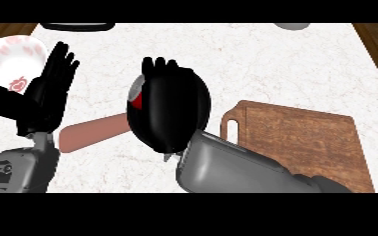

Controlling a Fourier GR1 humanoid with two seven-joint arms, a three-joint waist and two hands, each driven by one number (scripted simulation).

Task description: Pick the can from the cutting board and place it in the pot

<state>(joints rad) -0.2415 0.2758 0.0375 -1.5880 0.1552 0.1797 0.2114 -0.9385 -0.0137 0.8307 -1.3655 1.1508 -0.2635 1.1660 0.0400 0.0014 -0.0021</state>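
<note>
The right hand is hovering at the centre of the view, its back turned up and its fingers curling downward around something. A sliver of red and white at its nine o'clock edge is probably the can, so the hand is most likely gripping it, though the hand is hiding nearly all of it. The cutting board is lying at about four o'clock from that hand, and its visible surface is carrying no can, so the pick-up looks done.

A brown handle is sticking out toward eight o'clock from under the hand; it probably belongs to the pot, whose body is hidden beneath the hand. By that reading the can is sitting over the pot, and what is left is lowering it in and letting go. Whether it is already inside cannot be told.

The left hand is resting at nine o'clock with fingers straight and pointing up, holding nothing. A white plate with red markings is showing at ten o'clock, partly behind it.
</note>
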